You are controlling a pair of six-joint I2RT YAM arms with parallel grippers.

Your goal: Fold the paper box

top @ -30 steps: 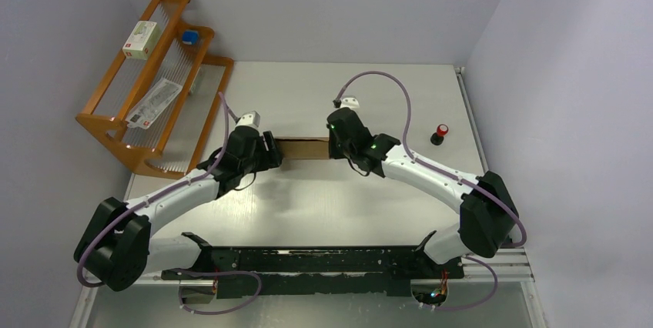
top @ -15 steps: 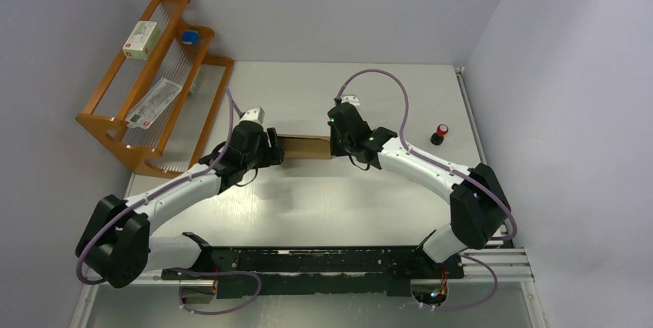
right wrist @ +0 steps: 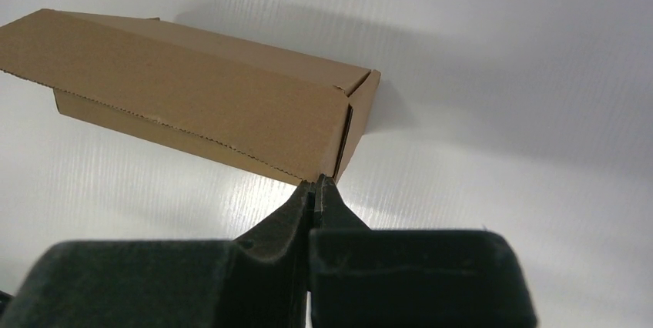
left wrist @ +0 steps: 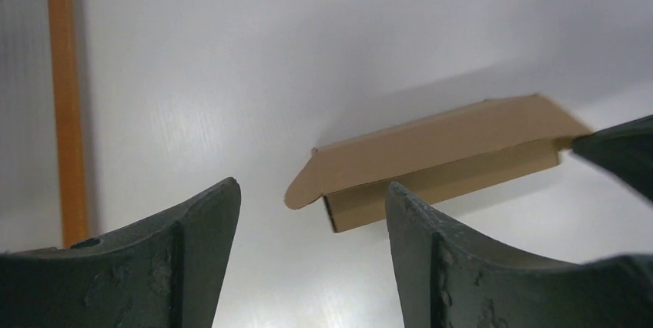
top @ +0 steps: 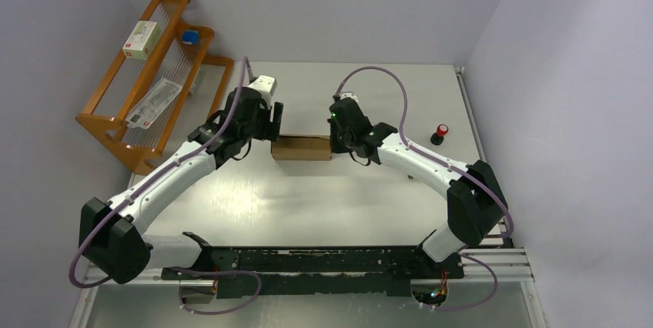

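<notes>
The paper box (top: 302, 148) is a small brown cardboard box lying partly open on the white table between my two arms. In the left wrist view the paper box (left wrist: 439, 143) lies ahead, with a rounded flap sticking out at its left end. My left gripper (top: 276, 129) hovers at that end, open, with nothing between its fingers (left wrist: 196, 243). My right gripper (top: 336, 143) is shut and holds nothing. In the right wrist view its tips (right wrist: 314, 182) touch the near right corner of the paper box (right wrist: 192, 97).
A wooden rack (top: 154, 74) stands at the back left, holding a white box (top: 142, 39), a blue item (top: 189, 36) and a flat packet (top: 156, 101). One of its rails (left wrist: 65, 97) shows in the left wrist view. A red button (top: 440, 132) sits at the right.
My left arm has lifted and swung toward the far side, off the box's left end, and its jaws have widened. The right gripper has shifted slightly and stays shut at the box's right end.
</notes>
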